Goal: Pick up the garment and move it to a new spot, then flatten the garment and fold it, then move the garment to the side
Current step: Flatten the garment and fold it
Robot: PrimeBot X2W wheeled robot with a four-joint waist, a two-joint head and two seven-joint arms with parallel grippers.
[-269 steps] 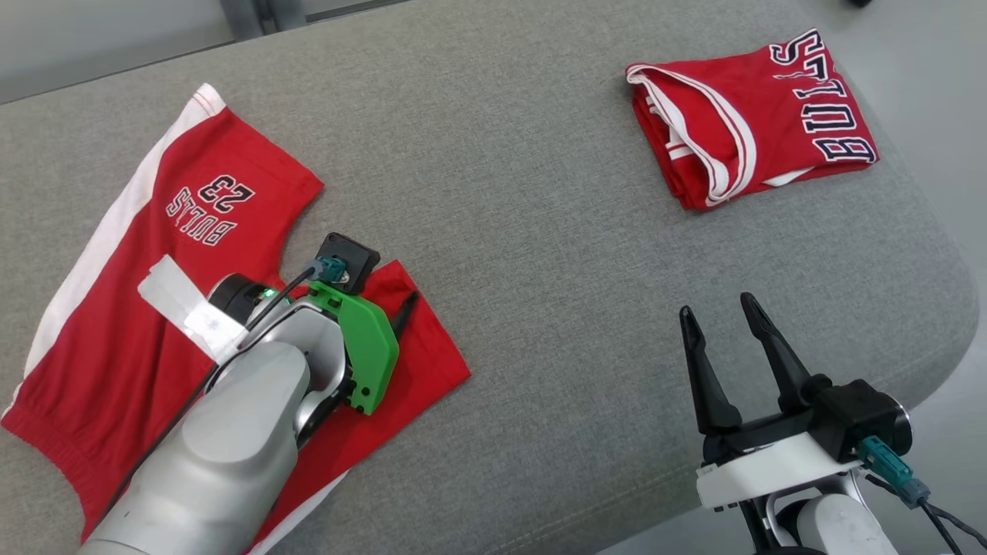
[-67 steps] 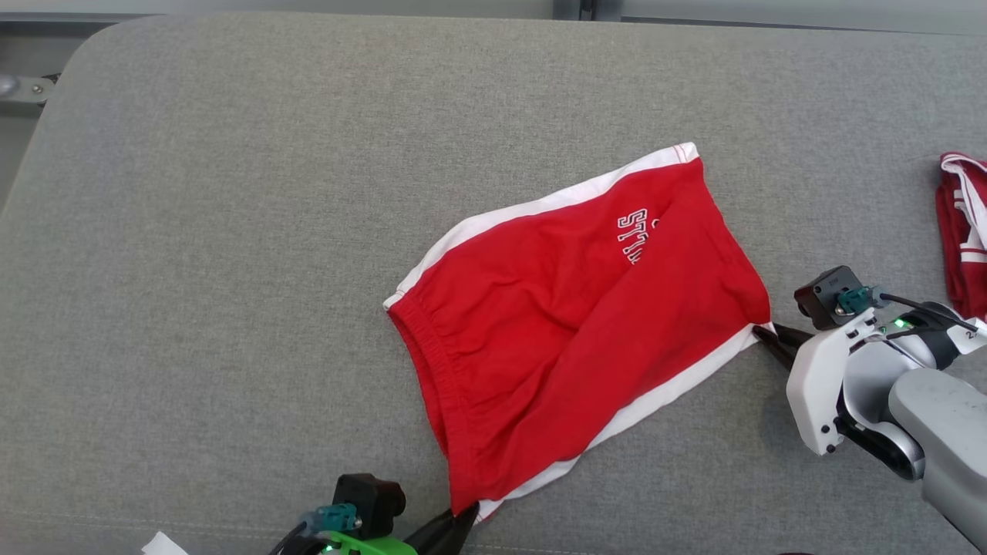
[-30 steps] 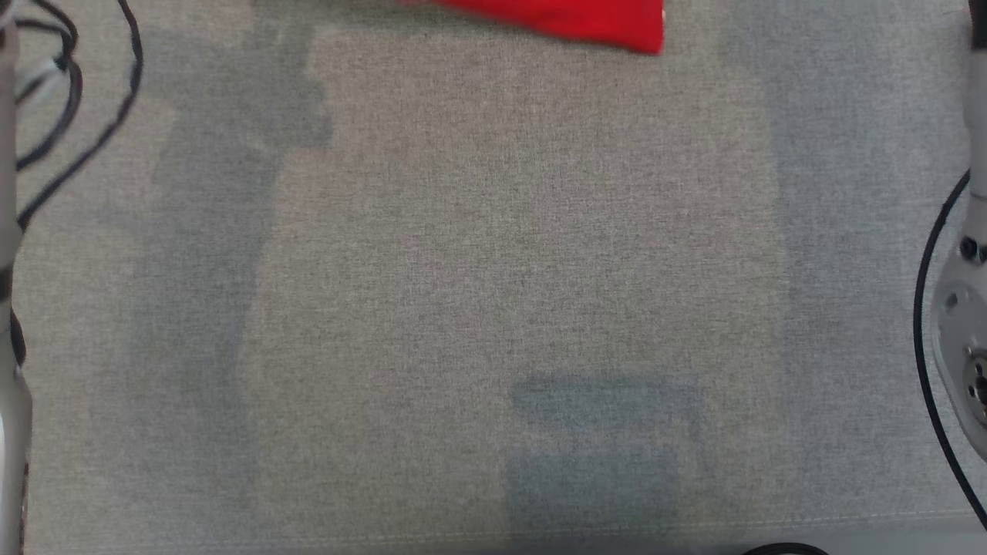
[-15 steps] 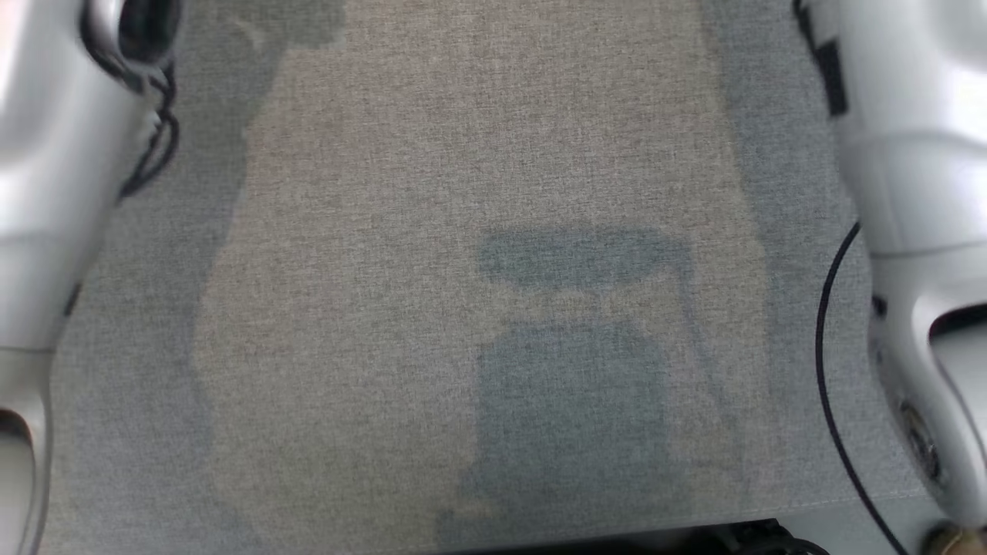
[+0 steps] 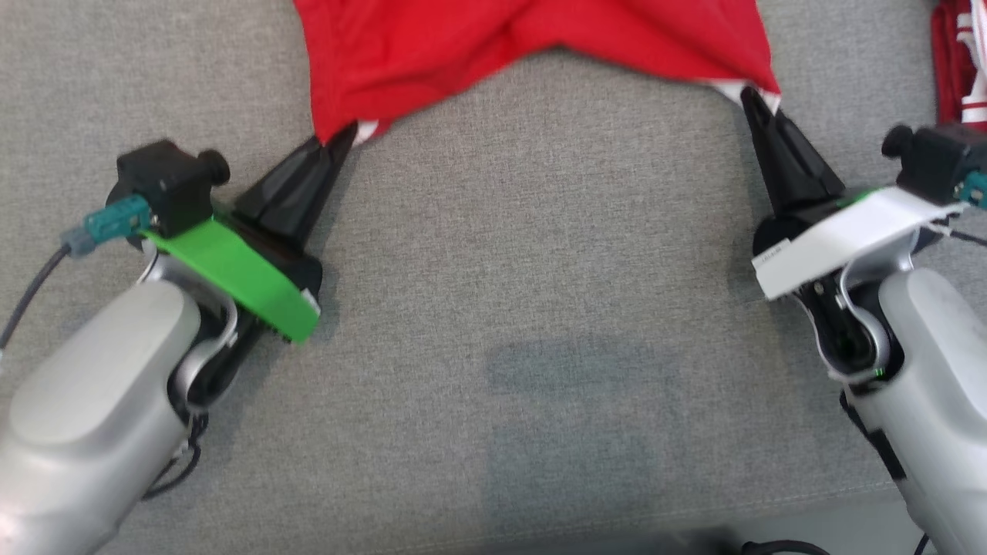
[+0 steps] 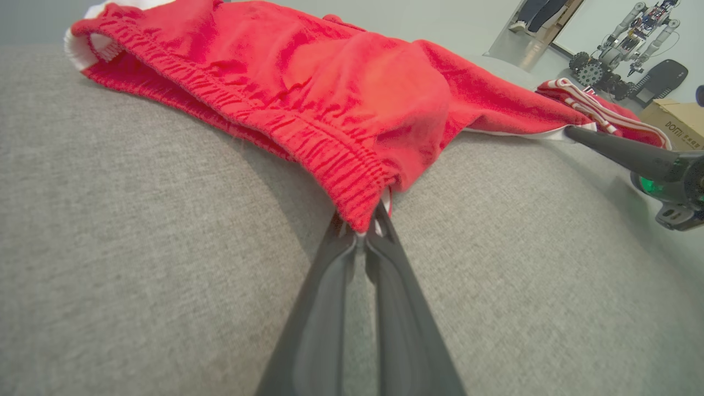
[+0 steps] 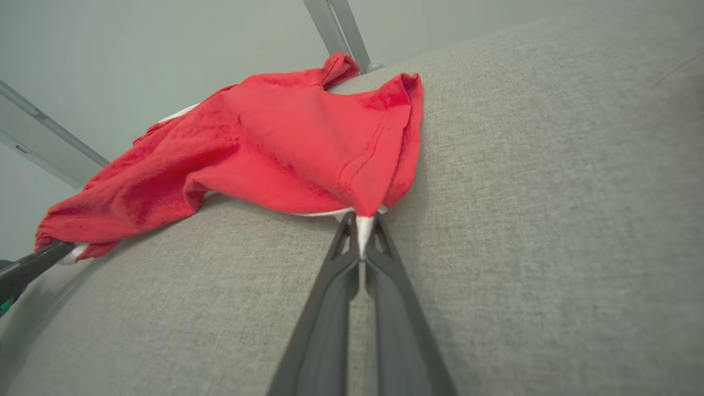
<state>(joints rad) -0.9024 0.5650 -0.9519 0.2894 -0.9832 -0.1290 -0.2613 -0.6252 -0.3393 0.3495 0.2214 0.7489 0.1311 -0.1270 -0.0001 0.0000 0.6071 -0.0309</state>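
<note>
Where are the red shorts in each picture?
Head view: the red shorts lie along the top edge.
Left wrist view: across the top.
Right wrist view: upper left of centre.
Shared landmark: the left gripper, shut on their waistband corner.
</note>
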